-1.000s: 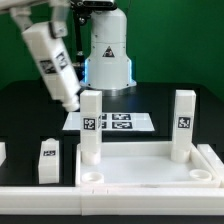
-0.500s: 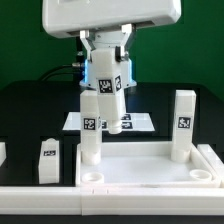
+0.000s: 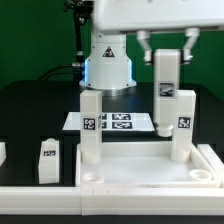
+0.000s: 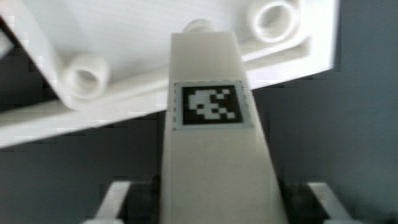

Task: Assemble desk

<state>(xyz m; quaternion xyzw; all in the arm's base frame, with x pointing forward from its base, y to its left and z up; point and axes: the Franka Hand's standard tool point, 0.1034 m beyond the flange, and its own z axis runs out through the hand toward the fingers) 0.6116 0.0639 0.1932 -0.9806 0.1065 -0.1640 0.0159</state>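
- Black tabletop (image 3: 30, 110) under a green backdrop fills the exterior view, and the marker board (image 3: 118, 122) lies flat toward the back.
- At the front lies the desk slab (image 3: 140, 165). A first leg (image 3: 91, 125) stands upright in its far corner at the exterior view's left, and a second leg (image 3: 183, 125) at the right.
- My gripper (image 3: 166, 58) hangs above the table, jaws pinching the top of a third leg (image 3: 164, 100). This leg hangs upright between the two standing ones, just beside the second.
- A fourth leg (image 3: 49, 160) sits on the table, apart from the slab, at the exterior view's left.
- In the wrist view, the third leg runs away from the lens with its tag (image 4: 210, 103) facing it, and my fingers (image 4: 320, 195) press its two sides.
- Beyond it, two round sockets (image 4: 86, 72) show on the slab's rim, over the dark table.
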